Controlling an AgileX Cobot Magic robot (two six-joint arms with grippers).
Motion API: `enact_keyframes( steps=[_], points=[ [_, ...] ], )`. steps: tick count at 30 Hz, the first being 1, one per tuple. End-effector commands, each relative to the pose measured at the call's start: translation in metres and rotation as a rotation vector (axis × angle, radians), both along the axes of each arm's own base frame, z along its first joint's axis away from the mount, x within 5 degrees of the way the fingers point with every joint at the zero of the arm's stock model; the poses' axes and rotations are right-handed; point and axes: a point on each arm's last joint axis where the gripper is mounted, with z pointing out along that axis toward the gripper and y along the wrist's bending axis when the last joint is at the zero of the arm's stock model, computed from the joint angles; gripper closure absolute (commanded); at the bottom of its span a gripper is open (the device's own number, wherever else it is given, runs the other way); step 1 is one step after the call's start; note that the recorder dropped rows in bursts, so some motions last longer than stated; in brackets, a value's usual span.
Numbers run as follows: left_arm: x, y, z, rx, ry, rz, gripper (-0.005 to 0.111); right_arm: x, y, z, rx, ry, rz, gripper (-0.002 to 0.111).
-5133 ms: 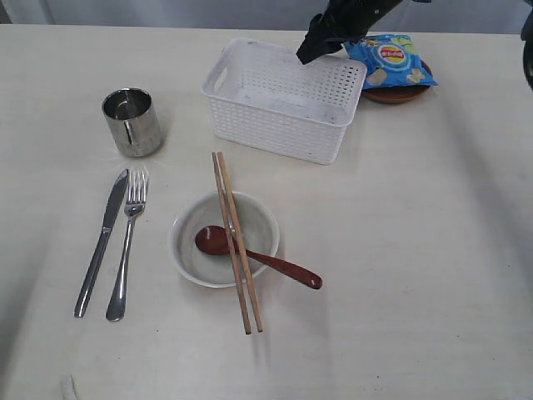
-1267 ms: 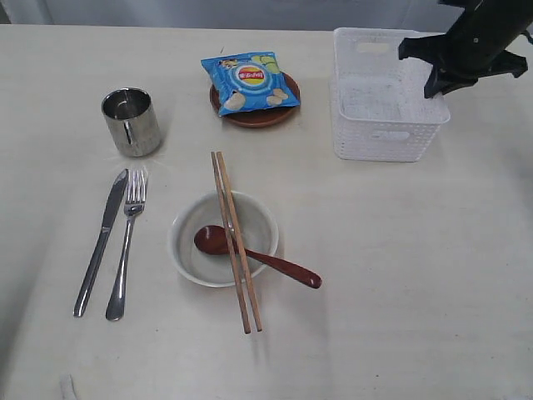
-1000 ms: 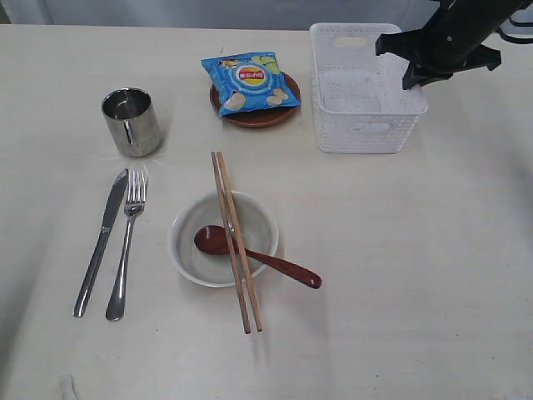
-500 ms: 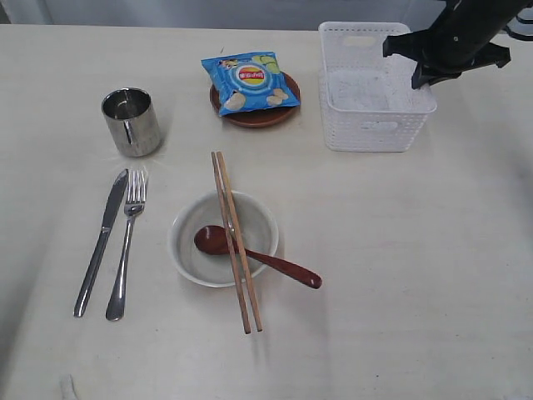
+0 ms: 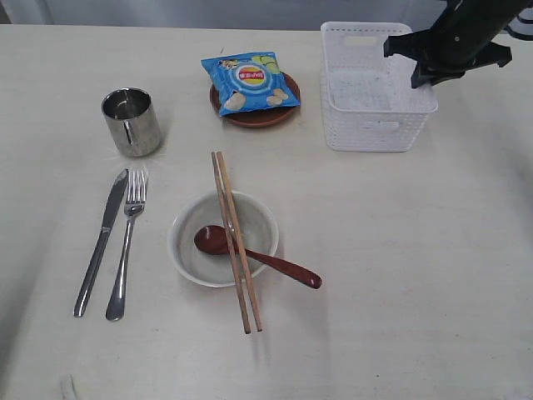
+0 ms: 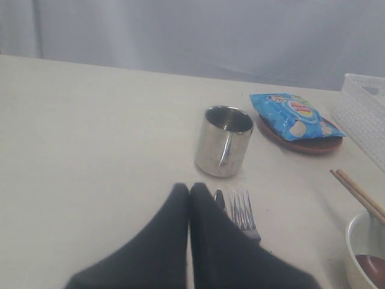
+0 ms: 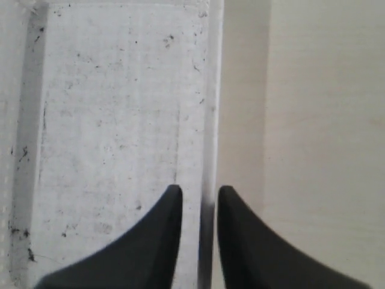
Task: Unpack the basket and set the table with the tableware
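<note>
The white basket (image 5: 379, 125) stands empty at the table's (image 5: 400, 250) far right. My right gripper (image 5: 420, 79) is over its right wall, jaws open and straddling the rim (image 7: 210, 90), with one finger inside above the bare basket floor (image 7: 114, 120) and the other outside. The steel cup (image 5: 132, 122), knife (image 5: 101, 242) and fork (image 5: 127, 246) lie at the left. A bowl (image 5: 190, 250) holds the red spoon (image 5: 266, 260), and the chopsticks (image 5: 236, 250) lie across it. My left gripper (image 6: 189, 188) is shut and empty, high above the table.
A blue chip bag (image 5: 250, 82) lies on the brown plate (image 5: 250, 117) at the back centre, left of the basket. A grey curtain backs the table's far edge (image 6: 180, 75).
The basket and my right gripper have moved well to the right and are now almost still. The tableware has not moved.
</note>
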Motion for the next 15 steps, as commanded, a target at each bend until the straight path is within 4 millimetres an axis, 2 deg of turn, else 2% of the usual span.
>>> enact_keyframes(
  steps=[1, 3, 6, 11, 13, 15],
  points=[
    [0.0, 0.0, 0.0, -0.006, -0.011, 0.001, 0.107, 0.003, -0.003, 0.005, 0.004, -0.031, 0.002, 0.063],
    [0.0, 0.0, 0.0, -0.006, -0.011, 0.001, 0.107, 0.002, -0.003, 0.012, 0.005, -0.047, 0.002, 0.055],
    [0.0, 0.0, 0.0, -0.006, -0.011, 0.001, 0.107, -0.001, -0.003, 0.032, 0.006, -0.094, 0.003, 0.054],
    [0.0, 0.0, 0.0, -0.006, -0.011, 0.001, 0.107, -0.015, -0.004, 0.09, 0.016, -0.226, 0.003, 0.054],
    [0.0, 0.0, 0.0, -0.006, -0.011, 0.001, 0.107, -0.026, -0.004, 0.118, 0.042, -0.291, -0.004, 0.061],
    [0.0, 0.0, 0.0, -0.006, -0.011, 0.001, 0.107, -0.037, -0.002, 0.144, 0.08, -0.346, -0.007, 0.074]
  ],
)
